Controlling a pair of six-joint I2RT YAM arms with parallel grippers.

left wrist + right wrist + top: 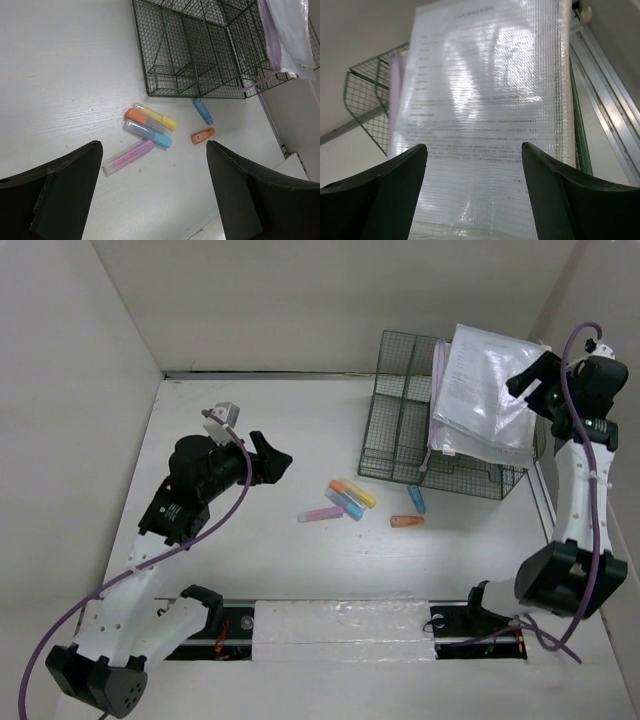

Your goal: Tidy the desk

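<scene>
Lying under both arms, white desk [300, 420] fills most of view. Left gripper [276, 459] hovers above desk, jaws wide apart, nothing between. Right gripper [475, 147] close by clear document pouch [485, 385], which rests on green mesh rack [395, 430]; jaws apart. Highlighters [147, 130] loose on desk near rack.

Matte white desk [260, 565], dark wire-mesh rack [395, 430], glossy plastic pouch [485, 390]
</scene>
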